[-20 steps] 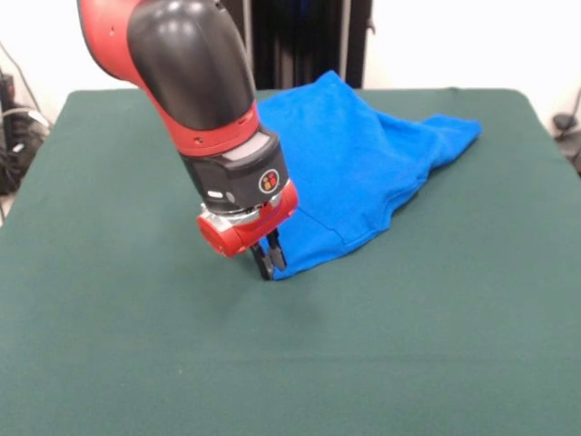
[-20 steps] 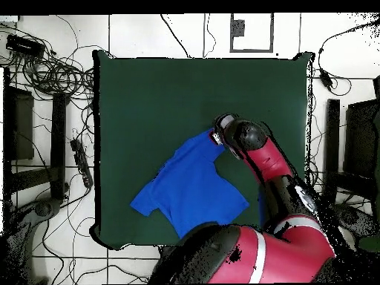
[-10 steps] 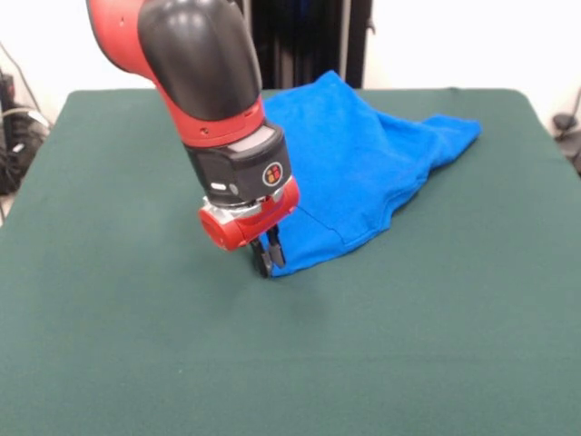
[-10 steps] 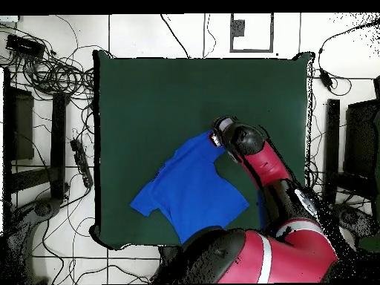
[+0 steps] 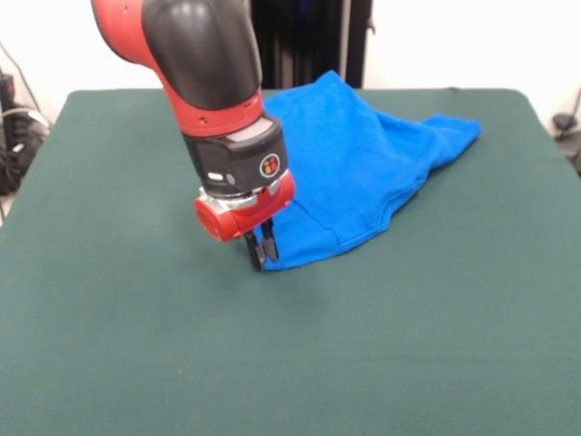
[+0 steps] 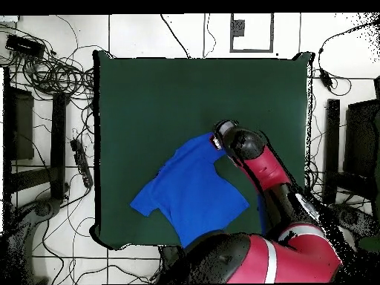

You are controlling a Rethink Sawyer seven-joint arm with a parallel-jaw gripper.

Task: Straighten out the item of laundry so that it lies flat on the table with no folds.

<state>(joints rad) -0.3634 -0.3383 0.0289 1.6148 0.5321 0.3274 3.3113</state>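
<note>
One blue T-shirt (image 5: pixel 359 173) lies on the green counter (image 5: pixel 436 345), toward its far side in the front view, with one short sleeve (image 5: pixel 451 134) reaching out to the right; the cloth is rumpled, with folds running across its middle and a stitched hem along the near edge; one red and black arm (image 5: pixel 204 82) comes down at the shirt's near left corner; its single gripper (image 5: pixel 260 252) stands low at the counter, its two dark fingers (image 5: pixel 269 247) drawn narrow around the corner of the hem, pinching the fabric; in the overhead view the shirt (image 6: pixel 189 189) spreads as one angled patch on the counter (image 6: pixel 163 96), the gripper (image 6: pixel 217 139) at its upper corner.
</note>
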